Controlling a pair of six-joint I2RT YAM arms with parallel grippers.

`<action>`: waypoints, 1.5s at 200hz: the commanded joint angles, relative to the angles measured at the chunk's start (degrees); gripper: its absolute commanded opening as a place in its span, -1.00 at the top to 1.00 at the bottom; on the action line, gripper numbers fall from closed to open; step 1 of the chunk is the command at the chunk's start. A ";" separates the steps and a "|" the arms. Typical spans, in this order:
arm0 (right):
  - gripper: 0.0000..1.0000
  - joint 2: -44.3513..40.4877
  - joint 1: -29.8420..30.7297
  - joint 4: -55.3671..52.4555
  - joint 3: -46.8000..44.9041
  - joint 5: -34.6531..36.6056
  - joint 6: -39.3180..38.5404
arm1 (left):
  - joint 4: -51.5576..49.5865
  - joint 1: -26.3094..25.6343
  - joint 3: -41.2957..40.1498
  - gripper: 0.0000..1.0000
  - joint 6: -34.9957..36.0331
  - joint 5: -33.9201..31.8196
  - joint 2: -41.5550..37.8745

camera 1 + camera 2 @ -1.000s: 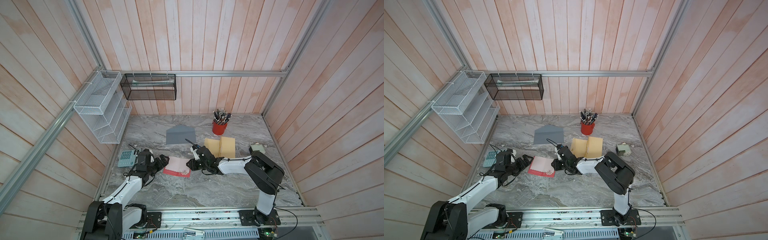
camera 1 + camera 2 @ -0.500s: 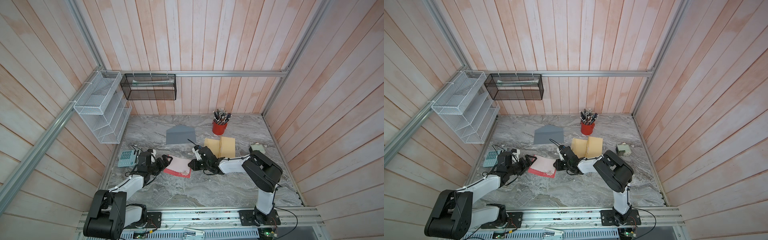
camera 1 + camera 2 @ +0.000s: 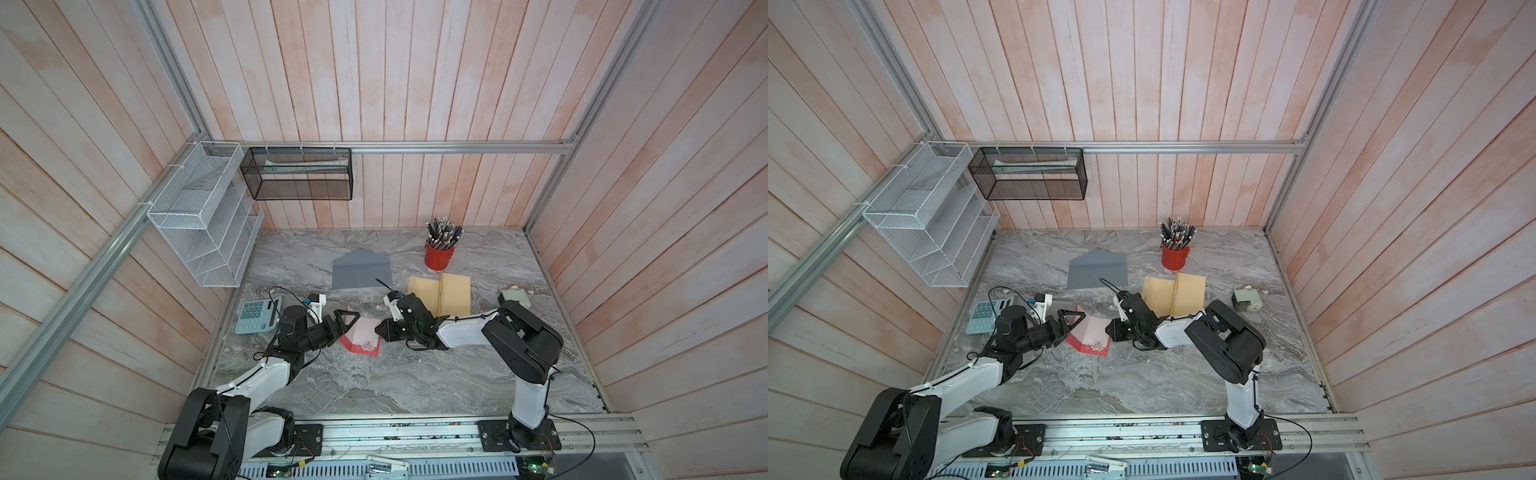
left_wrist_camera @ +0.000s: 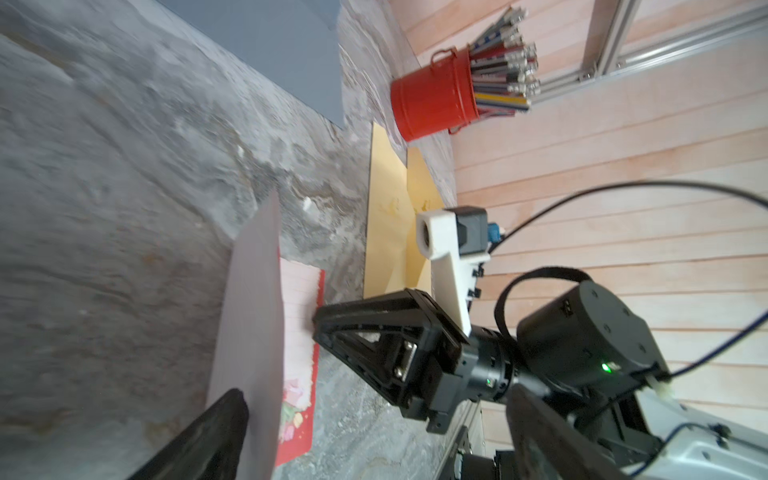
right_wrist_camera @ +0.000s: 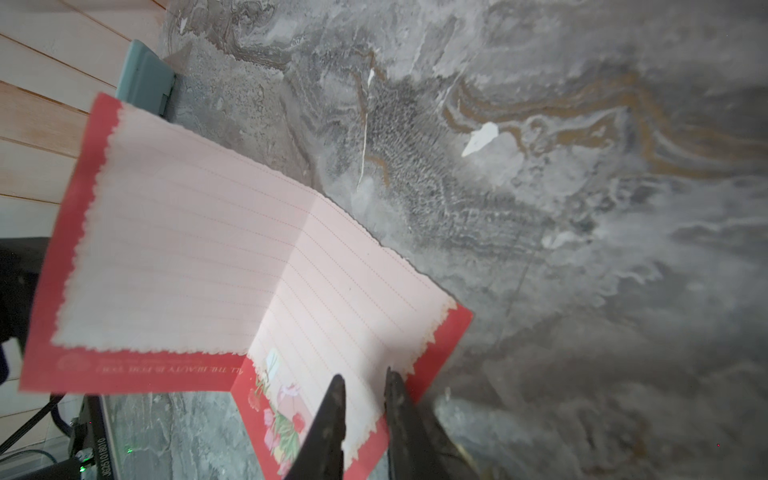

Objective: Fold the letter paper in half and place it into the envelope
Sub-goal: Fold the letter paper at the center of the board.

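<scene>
A: Item: letter paper (image 3: 365, 338), lying between the grippers, half-folded, one half raised. Tools?

B: Left gripper (image 3: 348, 321): jaws wide, beside the raised half. Right gripper (image 5: 363, 378): jaws narrowly apart, tips on the flat half. Advice: match the edges, then crease. Grey envelope (image 3: 361, 270): apart, beyond.

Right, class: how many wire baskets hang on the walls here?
2. A white wire rack hangs on the wall at the robot's left; a black mesh basket hangs on the back wall. None looks hidden.
</scene>
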 commanded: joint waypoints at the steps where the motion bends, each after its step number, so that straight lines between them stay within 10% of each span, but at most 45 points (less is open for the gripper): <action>1: 0.59 1.44 -0.25 -1.05 -1.39 -0.36 0.76 | 6.00 -2.91 -2.11 -0.95 -3.31 0.46 0.83; 196: 0.59 -12.79 -1.08 -2.07 -3.11 2.57 1.99 | 18.98 -9.06 -6.84 -0.95 -8.94 -4.22 17.17; 300: 0.61 -2.84 -0.30 -0.34 -0.22 -1.36 2.08 | 17.17 -9.06 -4.98 -0.94 -7.61 -2.97 13.24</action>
